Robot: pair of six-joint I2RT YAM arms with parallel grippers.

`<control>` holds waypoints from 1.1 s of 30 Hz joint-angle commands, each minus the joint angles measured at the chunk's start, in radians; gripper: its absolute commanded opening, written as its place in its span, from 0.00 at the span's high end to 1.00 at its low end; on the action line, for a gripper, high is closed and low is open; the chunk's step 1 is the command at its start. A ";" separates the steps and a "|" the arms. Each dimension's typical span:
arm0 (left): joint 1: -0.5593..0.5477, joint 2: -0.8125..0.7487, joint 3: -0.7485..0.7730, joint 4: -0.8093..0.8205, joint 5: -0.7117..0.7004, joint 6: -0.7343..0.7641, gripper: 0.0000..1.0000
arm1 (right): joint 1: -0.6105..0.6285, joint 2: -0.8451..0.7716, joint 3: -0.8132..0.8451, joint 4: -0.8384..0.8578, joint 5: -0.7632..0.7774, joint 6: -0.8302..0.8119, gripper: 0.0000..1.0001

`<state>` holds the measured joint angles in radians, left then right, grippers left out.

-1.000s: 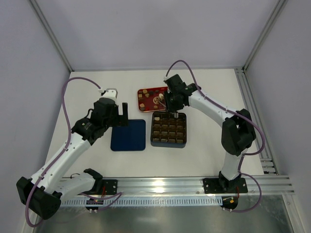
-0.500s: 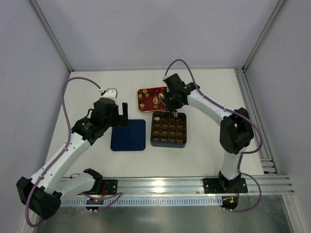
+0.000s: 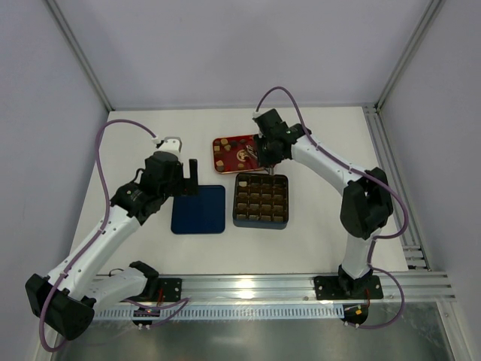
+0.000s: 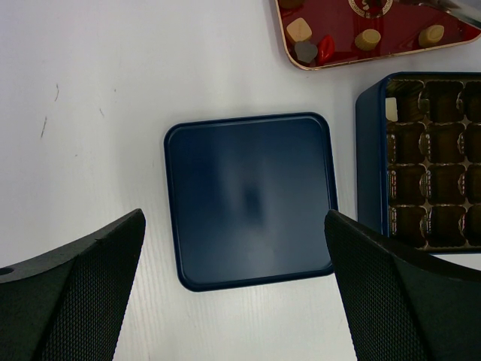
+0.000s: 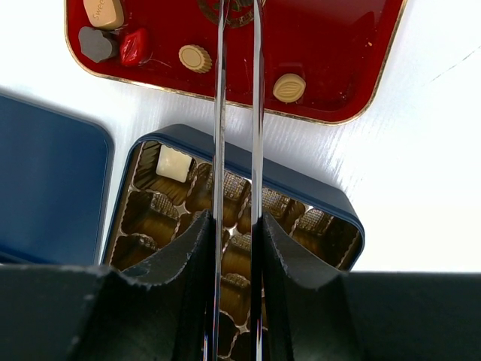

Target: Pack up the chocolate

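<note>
Shifted back from the dark brown gridded square box [image 5: 312, 189], the right tool [image 5: 239, 11] stands over the red rectangular tray [image 5: 338, 45], blades drawn together; any pinched piece is hidden. Nearer, the left tool [image 4: 234, 226], spread wide, hovers above the dark blue square lid [image 4: 248, 173]. One whitish chocolate [image 5: 174, 163] fills a box cell; tan chocolates [image 5: 289, 87] lie in the tray. Judged step: picking; next, carry to an empty cell.

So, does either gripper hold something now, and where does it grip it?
The left gripper is open and empty. The right gripper is shut, but its blade tips over the red tray are out of view: cannot tell.
</note>
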<state>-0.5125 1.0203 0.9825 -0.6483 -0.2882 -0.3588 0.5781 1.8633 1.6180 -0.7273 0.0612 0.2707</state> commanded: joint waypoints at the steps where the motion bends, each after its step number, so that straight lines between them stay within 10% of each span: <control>1: -0.003 -0.012 0.012 0.006 -0.016 0.003 0.00 | -0.007 -0.087 0.037 0.008 0.019 -0.008 0.71; 33: -0.003 -0.009 0.013 0.006 -0.009 -0.002 0.00 | 0.103 -0.674 -0.475 -0.020 -0.046 0.137 0.71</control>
<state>-0.5125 1.0203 0.9825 -0.6483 -0.2878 -0.3595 0.6609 1.2026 1.1610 -0.7780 0.0223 0.3759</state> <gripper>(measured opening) 0.996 0.310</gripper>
